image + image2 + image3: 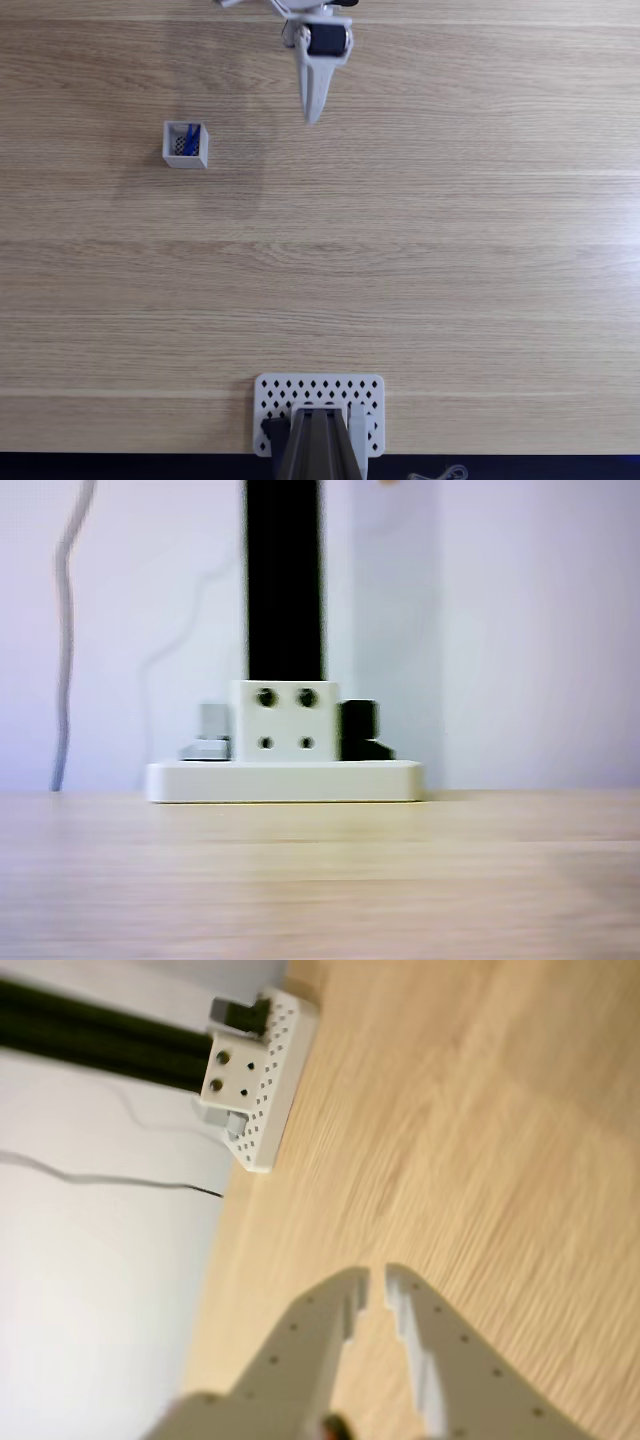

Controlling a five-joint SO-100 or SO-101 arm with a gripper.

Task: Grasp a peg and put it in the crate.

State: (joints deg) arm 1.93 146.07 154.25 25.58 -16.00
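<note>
In the fixed view the crate (pixel 185 160), a tiny white square box, stands on the wooden table at the upper left. The blue peg (pixel 190 140) sits inside it, leaning against a wall over the dark mesh bottom. My gripper (pixel 313 118) is at the top middle, well to the right of the crate and apart from it, pointing down the picture. The wrist view shows the gripper (pixel 377 1278) with its two white fingers almost together, only a thin slit between the tips. Nothing is held between them.
A white perforated plate (pixel 320 400) carrying a dark post sits at the table's near edge. It appears again in the wrist view (pixel 272 1080) and, side on, in the other view (pixel 285 780). A thin cable (pixel 120 1175) runs along the white wall.
</note>
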